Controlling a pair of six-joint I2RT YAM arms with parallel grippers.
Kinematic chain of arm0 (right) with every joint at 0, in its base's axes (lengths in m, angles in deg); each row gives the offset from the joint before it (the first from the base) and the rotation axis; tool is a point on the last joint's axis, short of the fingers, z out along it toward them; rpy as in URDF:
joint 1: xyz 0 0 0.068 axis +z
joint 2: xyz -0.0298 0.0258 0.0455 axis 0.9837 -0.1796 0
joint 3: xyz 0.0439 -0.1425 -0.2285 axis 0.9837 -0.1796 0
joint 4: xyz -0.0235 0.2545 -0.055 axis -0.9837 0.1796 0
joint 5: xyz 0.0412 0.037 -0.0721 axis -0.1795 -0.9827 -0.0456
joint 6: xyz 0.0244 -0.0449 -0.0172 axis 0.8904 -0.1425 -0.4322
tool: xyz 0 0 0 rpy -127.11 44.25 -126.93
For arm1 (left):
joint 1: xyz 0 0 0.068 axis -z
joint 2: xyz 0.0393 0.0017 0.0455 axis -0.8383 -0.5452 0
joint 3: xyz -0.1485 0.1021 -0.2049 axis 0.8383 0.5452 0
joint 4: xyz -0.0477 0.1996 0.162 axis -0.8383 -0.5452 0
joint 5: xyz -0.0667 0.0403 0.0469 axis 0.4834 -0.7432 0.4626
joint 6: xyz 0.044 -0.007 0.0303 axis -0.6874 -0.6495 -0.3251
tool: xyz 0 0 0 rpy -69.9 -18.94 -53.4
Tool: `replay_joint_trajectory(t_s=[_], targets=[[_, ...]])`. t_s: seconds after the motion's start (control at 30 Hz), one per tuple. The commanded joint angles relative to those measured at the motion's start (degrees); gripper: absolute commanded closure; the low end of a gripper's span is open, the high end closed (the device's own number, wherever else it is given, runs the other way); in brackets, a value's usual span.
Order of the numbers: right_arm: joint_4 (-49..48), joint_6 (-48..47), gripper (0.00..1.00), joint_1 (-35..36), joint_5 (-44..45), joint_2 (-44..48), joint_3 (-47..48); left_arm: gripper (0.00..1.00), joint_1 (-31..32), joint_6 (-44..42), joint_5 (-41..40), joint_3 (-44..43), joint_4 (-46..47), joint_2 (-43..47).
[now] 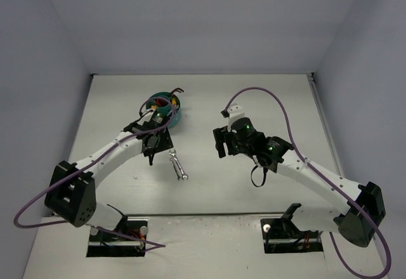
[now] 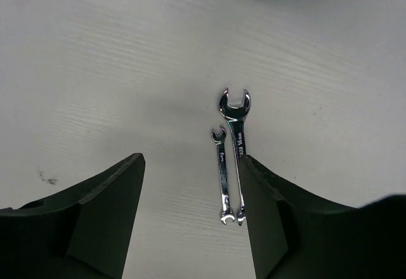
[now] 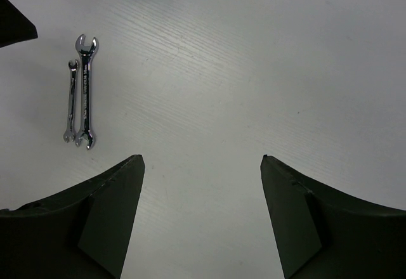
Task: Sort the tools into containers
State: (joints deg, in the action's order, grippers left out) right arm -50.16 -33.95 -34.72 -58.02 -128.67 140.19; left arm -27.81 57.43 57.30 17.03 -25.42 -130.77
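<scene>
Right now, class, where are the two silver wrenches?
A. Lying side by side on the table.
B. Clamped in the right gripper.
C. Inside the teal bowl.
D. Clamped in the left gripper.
A: the silver wrenches lie side by side on the table, while the left gripper and the right gripper are both open, holding nothing.

The top camera looked steeply down from above and behind the arms at the whole table (image 1: 266, 101), while both wrist cameras hung close over it, looking down between the spread fingers of the left gripper (image 2: 192, 156) and right gripper (image 3: 202, 157), all three views sharing the silver wrenches (image 1: 178, 165).
</scene>
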Motion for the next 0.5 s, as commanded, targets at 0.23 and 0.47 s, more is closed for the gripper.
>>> replay_joint_trajectory(t_s=[0.23,0.47], targets=[[-1.6,1.0,0.28,-0.5,2.2,7.5,-4.5,0.5,1.4,8.0,3.7,2.5,4.2,-7.4],[-1.6,1.0,0.28,-0.5,2.4,7.7,-4.9,0.51,3.1,9.4,4.5,2.2,4.3,-10.7]])
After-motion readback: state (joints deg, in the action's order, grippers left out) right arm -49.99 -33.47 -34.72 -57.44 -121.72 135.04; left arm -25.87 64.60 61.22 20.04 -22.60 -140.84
